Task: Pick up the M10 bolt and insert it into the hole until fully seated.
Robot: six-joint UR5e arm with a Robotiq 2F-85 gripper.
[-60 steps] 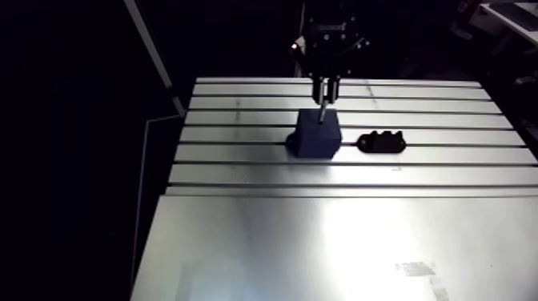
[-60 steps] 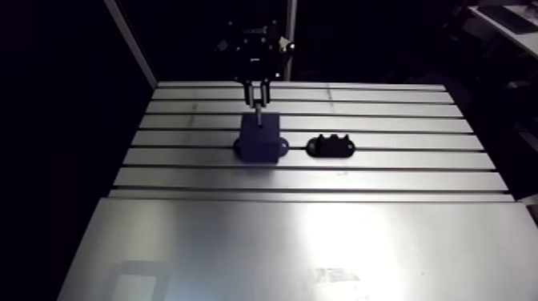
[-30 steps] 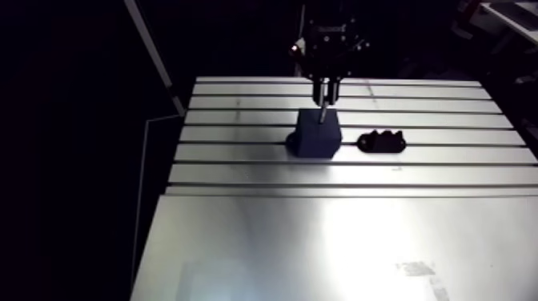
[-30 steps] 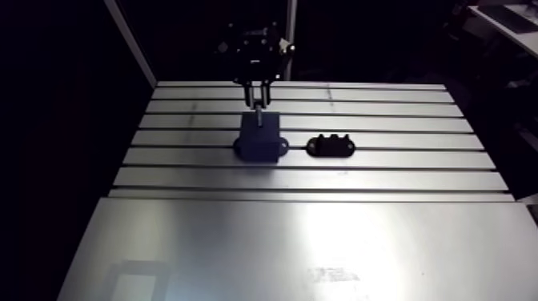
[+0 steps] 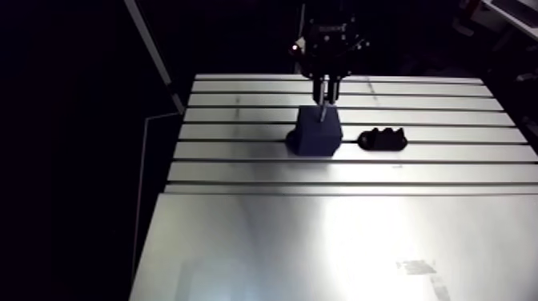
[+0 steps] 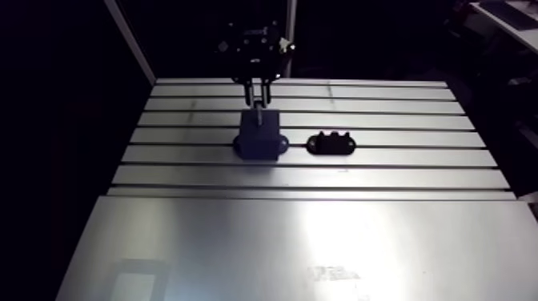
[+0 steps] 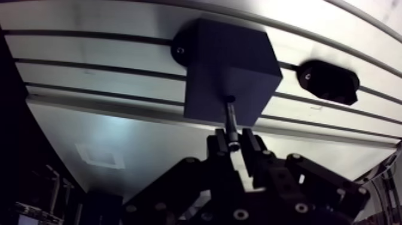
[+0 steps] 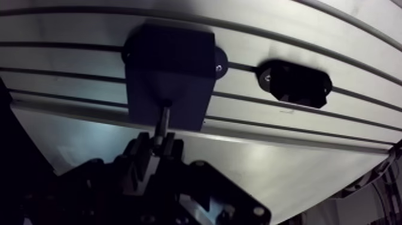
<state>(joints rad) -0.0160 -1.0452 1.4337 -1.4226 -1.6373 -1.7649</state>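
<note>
Gripper (image 7: 234, 145) clamped on M10 bolt (image 7: 231, 118), long axis vertical, tip down in the hole (image 7: 230, 99) of dark block (image 7: 230, 60), black fixture (image 7: 328, 81) right of it.

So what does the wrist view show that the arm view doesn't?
Only the wrist view shows, up close, the hand clamped on the bolt, whose tip meets a small hole in the dark block. Only the arm view shows the whole slotted table and the smooth plate at its near end. Both show the block and the small black part beside it.
</note>
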